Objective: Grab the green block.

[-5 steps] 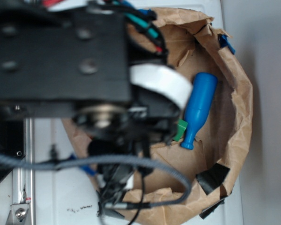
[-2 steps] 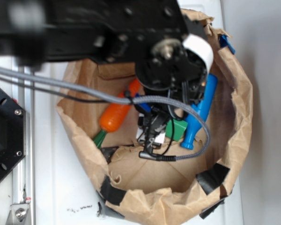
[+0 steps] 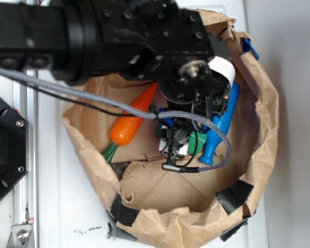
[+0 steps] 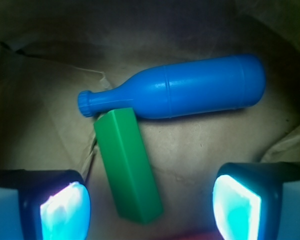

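Gripper [image 4: 150, 202] hovering spread wide and empty — smooth mid-green rectangular block [image 4: 128, 165] lying between pads, touching glossy blue plastic bottle [image 4: 180, 93] at its neck — risking nudging that bottle, skewing the block.

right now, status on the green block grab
Gripper open, jaws apart, nothing held. Green block between them, not gripped. Blue bottle touching its far end.
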Controlling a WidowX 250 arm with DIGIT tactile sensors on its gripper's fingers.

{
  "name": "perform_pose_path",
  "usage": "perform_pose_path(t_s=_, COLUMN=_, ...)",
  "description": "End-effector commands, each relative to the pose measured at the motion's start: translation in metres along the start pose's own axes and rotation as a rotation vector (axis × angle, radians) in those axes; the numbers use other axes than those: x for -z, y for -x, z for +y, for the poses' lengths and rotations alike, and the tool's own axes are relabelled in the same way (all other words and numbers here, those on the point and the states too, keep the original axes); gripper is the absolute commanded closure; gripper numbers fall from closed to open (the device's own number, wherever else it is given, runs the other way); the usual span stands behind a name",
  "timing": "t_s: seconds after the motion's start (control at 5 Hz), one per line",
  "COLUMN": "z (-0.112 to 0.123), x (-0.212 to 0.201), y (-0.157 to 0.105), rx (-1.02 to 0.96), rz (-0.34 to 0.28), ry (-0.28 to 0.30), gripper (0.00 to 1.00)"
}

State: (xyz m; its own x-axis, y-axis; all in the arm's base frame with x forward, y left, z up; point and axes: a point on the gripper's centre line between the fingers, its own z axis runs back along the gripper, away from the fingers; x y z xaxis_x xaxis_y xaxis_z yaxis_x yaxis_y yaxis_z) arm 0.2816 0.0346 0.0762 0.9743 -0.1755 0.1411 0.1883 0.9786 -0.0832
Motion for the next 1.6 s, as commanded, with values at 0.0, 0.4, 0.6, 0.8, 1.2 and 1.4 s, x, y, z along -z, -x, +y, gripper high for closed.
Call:
perform_pose_path(t_s=0.0, z=-0.019, x=0.001, y=-0.012, rx=0.017, rz=-0.048, ry=0.009, gripper=0.00)
perform_pose_path(t_s=0.4, z=-0.019, x=0.001, y=-0.012, rx=0.017, rz=-0.048, ry=0.009, gripper=0.00)
perform_pose_path(t_s=0.6, z=-0.019, x=0.001, y=-0.012, rx=0.017, rz=-0.048, ry=0.009, gripper=0.00)
perform_pose_path(t_s=0.8, z=-0.019, x=0.001, y=-0.012, rx=0.017, rz=-0.048, ry=0.009, gripper=0.00)
perform_pose_path(t_s=1.2, z=-0.014, x=0.023, y=-0.012, rx=0.032, rz=-0.004, ry=0.016, gripper=0.00)
perform_pose_path(t_s=1.4, z=-0.015, x=0.024, y=-0.011, rx=0.037, rz=0.003, ry=0.011, gripper=0.00)
